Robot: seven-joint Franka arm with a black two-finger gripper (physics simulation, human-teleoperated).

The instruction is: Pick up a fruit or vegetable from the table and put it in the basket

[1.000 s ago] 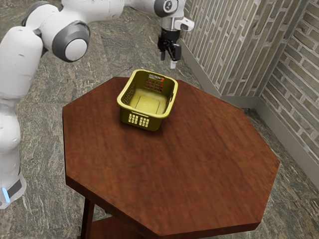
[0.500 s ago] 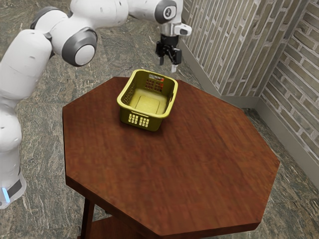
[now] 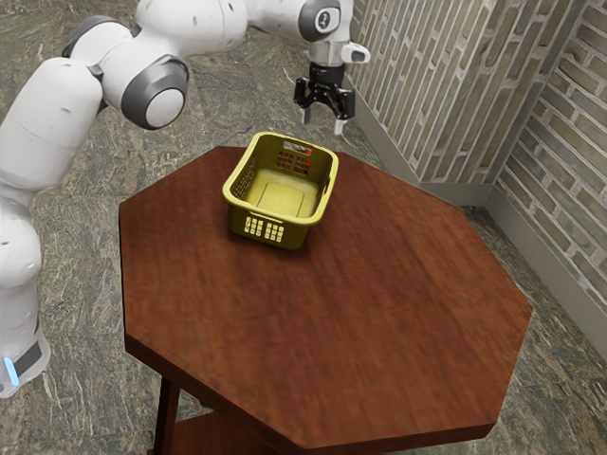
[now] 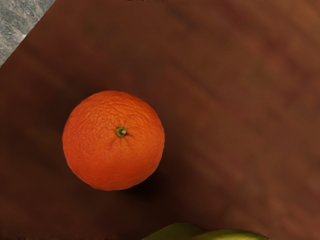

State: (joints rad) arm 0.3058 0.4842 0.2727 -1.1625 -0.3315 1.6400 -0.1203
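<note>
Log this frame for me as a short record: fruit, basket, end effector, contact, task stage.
fruit: one orange, stem scar facing the wrist camera
fruit location: on the wooden table, outside the basket
basket: yellow-green, upright, slotted walls
end effector: open, raised above the table, fingertips apart
contact: none between end effector and basket
task stage: orange not yet grasped; lowering onto it looks like the likely next move

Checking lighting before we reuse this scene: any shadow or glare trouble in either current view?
Exterior view: soft dark shadow under the basket, its inside floor lighter than its outer wall, no harsh glare on the table. Wrist view: soft shadow around the orange, heaviest toward the basket; no blown-out highlight on its skin.
</note>
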